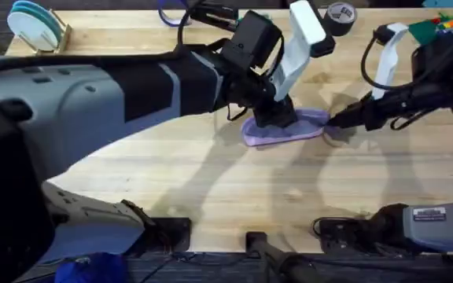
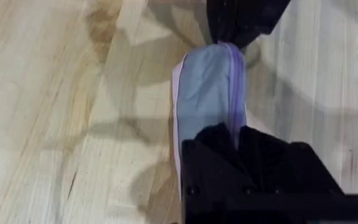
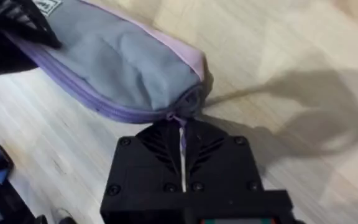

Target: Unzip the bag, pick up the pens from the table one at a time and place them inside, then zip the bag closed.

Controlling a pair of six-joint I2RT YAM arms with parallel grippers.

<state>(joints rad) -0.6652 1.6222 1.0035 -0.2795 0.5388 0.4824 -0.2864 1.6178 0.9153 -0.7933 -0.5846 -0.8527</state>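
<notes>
Wooden planks of the bench [image 1: 234, 185] are taking up most of the overhead frame, and the lavender bag [image 1: 283, 128] is lying flat on them just right of centre, its zipper running shut along its length in both wrist views. Reaching in from the lower left, the left claw [image 1: 274, 118] is pressing down over the bag's left half with its fingers clamped on the fabric beside the zipper. From the right edge, the right claw [image 1: 335, 121] is pinching the small zipper pull [image 3: 182, 132] at the bag's right end, fingers pressed together around it.
</notes>
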